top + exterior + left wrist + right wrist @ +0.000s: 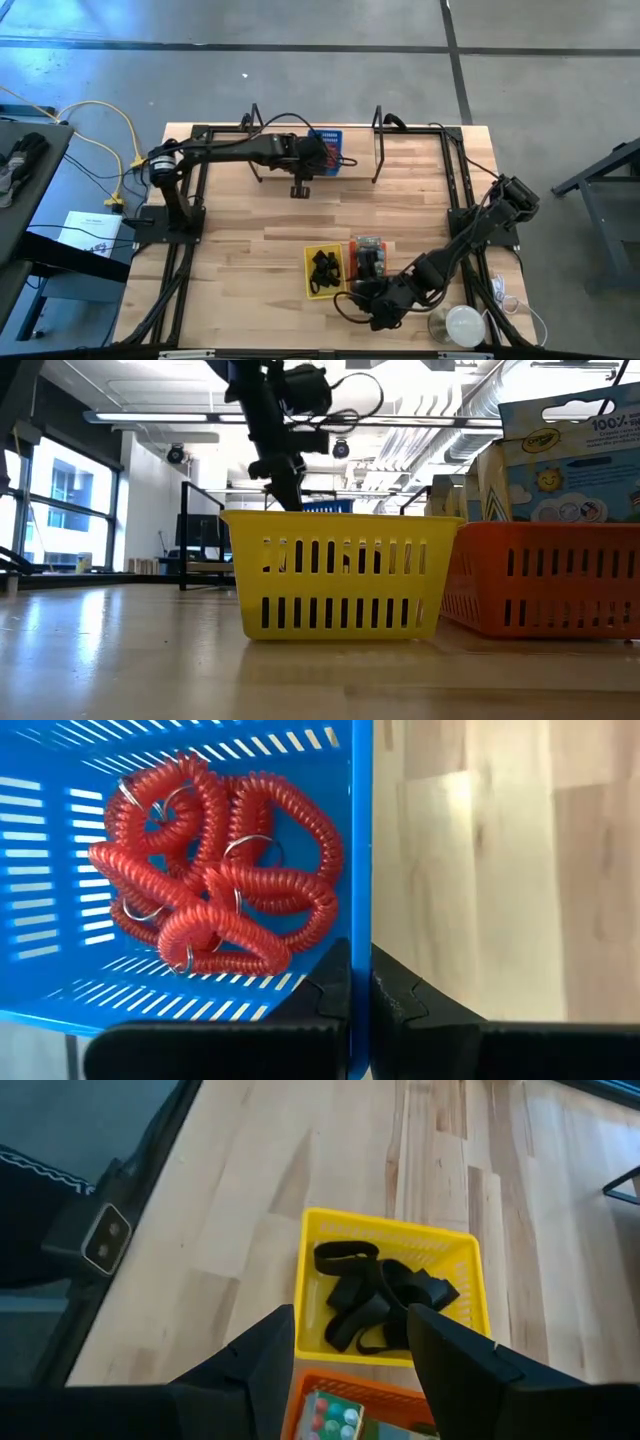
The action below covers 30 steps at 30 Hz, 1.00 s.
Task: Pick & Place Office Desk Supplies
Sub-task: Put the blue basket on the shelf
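Observation:
Several red coiled loops (215, 885) lie in a heap on the floor of the blue tray (328, 158) at the table's far side. My left gripper (360, 995) is shut on that tray's side wall (360, 840), with the thin wall between its fingers; the low view shows it (285, 485) reaching down behind the yellow tray's rim. Black loops and clips (375, 1305) lie in the yellow tray (322, 272), which stands near the front edge. My right gripper (345, 1370) is open above the near ends of the yellow tray and the orange tray (366, 258), its fingers empty.
A crayon box (570, 460) and small coloured pieces (330, 1415) fill the orange tray. A round white object (465, 325) sits at the front right corner. Black frame rails (185, 260) run along both sides, and upright stands (378, 150) flank the blue tray. Bare wood (250, 230) lies centre left.

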Available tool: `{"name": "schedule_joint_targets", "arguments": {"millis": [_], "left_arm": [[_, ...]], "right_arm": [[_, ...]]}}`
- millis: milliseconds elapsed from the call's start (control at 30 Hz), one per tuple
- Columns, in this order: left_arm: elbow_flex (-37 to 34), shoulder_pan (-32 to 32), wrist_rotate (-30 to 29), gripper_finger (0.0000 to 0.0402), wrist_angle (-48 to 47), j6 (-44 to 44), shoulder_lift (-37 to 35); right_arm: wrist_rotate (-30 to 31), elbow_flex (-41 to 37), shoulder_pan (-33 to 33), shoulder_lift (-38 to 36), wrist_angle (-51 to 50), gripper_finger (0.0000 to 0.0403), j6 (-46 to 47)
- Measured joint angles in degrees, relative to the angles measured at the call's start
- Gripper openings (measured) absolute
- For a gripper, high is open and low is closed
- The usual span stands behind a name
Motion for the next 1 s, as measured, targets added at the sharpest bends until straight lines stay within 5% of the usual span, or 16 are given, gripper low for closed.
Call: {"name": "schedule_joint_targets", "arguments": {"millis": [1000], "left_arm": [[0.00,-0.02,-3.67,0.0066,-2.22,-4.23,0.88]], "right_arm": [[0.04,0.00,-0.50,0.00,-0.44,0.0183,-0.08]]}}
